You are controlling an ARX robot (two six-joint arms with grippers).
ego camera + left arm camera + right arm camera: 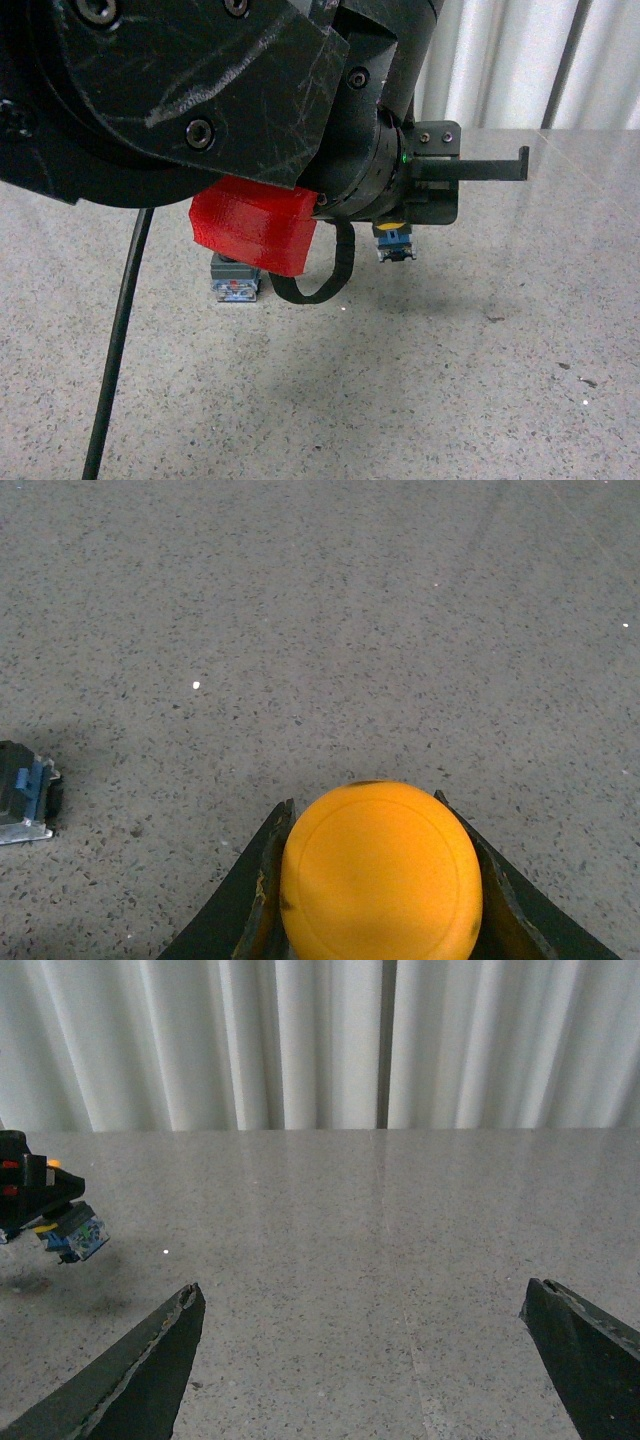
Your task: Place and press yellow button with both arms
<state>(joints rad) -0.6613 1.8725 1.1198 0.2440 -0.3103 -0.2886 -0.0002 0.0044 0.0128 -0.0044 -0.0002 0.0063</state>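
The yellow button [380,875] fills the space between my left gripper's [365,805] two black fingers, which are shut on its wide yellow cap. In the front view its bluish base [393,243] hangs under the left gripper [400,222], a little above the table, below a big black arm with a red block [255,225]. In the right wrist view the button [75,1235] shows at the far left, held off the table with a shadow under it. My right gripper [362,1295] is open and empty over bare table, well apart from the button.
Another button with a grey-blue base [235,283] rests on the speckled grey table beside the red block; its cap is hidden. It also shows in the left wrist view [25,798]. A black cable [120,330] hangs at the left. White curtains [320,1040] stand behind the table's far edge.
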